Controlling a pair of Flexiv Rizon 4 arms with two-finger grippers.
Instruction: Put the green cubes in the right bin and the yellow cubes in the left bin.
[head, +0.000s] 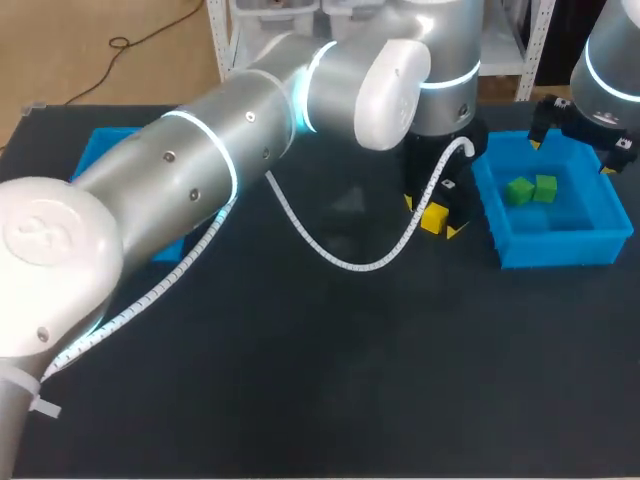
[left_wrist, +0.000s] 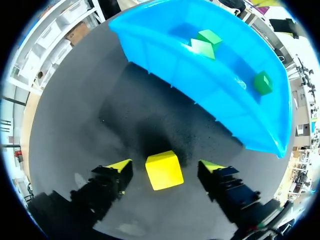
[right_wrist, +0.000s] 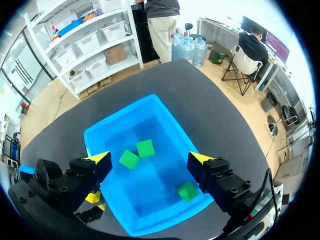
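**Yellow cube framed, not yet gripped**

Your left gripper (left_wrist: 165, 167) is low over the table (head: 300, 400), with its fingers spread wide either side of the yellow cube (left_wrist: 164, 171). A gap shows on both sides, so it holds nothing. I judge that straddle to be the set-up for a pinch.

The cube lies just beside the right bin (head: 505, 235), on the wrong side of the table for its colour. That is why your left arm (head: 200, 170) reaches far past the middle.

Just to the right of the cube, the right bin holds the green cubes (right_wrist: 145, 148). Two are close together and one sits apart near a corner, so the green half of the job looks done.

Your right gripper (right_wrist: 150, 160) hangs above that bin, wide open and empty, probably parked clear of the left arm.

Well apart, across the table, the left bin (head: 105, 145) is mostly hidden behind your left arm, so you cannot tell what is in it.

Count in sight: one yellow cube, three green cubes, two bins
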